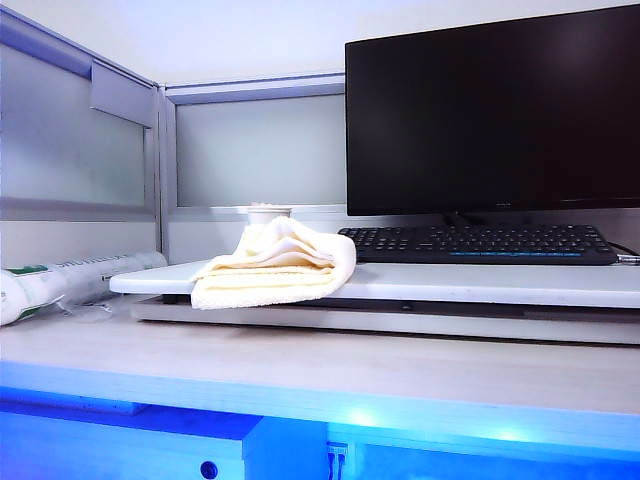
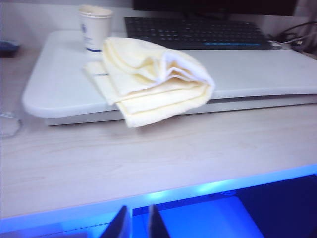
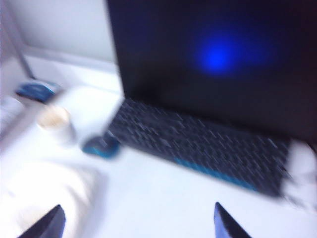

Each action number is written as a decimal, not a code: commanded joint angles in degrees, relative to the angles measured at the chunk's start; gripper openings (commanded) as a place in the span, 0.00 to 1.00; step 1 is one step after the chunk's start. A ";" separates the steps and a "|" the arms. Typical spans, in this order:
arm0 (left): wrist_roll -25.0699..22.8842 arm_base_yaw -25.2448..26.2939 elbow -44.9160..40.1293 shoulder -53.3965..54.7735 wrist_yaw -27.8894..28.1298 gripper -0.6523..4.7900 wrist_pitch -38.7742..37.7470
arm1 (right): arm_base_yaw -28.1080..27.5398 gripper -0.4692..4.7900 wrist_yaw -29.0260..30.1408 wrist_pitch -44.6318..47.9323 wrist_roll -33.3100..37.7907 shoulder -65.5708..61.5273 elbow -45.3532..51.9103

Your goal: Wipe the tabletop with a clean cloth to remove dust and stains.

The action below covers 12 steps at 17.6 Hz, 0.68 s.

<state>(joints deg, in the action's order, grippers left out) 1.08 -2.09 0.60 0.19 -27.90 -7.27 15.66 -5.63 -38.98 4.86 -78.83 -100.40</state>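
Pale wood desk [image 1: 300,375] up front. On the white tabletop [image 1: 480,282], toward its left end, sits the cloth [image 1: 275,265], folded and drooping over the front rim. Paper cup [image 1: 268,212] is just behind it, keyboard [image 1: 480,243] to the right, monitor [image 1: 490,110] behind that. Left gripper [image 2: 137,224] hangs low off the desk's front edge, fingers pinched nearly together on nothing. Right gripper [image 3: 138,224] hovers above the tabletop, spread wide and empty; that view is blurry.
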 commanded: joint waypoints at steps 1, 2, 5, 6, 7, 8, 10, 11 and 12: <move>-0.22 0.09 -0.09 0.02 2.27 0.23 -0.76 | -2.89 0.82 -0.44 0.42 -0.02 13.35 15.65; -0.22 0.09 -0.09 0.02 3.34 0.23 -0.79 | -2.89 0.76 -0.68 0.70 0.39 17.81 21.33; -0.24 0.09 -0.09 0.02 13.77 0.23 -0.79 | -2.86 0.65 -0.92 6.99 2.78 32.41 40.68; -0.22 0.09 -0.09 0.02 17.92 0.23 -0.76 | -2.86 0.56 -0.85 10.67 4.46 37.97 48.24; -0.22 0.09 -0.09 0.02 20.17 0.23 -0.81 | -2.86 0.50 -0.90 13.75 4.87 42.49 54.29; -0.22 0.07 -0.09 0.02 21.35 0.23 -0.81 | -2.86 0.42 -0.85 16.20 5.64 46.71 59.80; -0.46 0.07 -0.13 0.02 22.97 0.23 -1.27 | -2.78 0.22 -0.68 17.35 6.38 55.87 69.66; -0.50 0.07 -0.13 0.02 24.83 0.22 -1.79 | -2.78 0.12 -0.79 16.94 7.17 60.41 73.61; -1.22 0.07 -0.15 0.02 26.93 0.18 -2.71 | -2.78 0.08 -0.76 16.92 7.17 65.55 77.59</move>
<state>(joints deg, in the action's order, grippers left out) 0.84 -2.09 0.56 0.19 -2.87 -8.82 12.80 -6.28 -22.98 11.55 -16.03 -24.62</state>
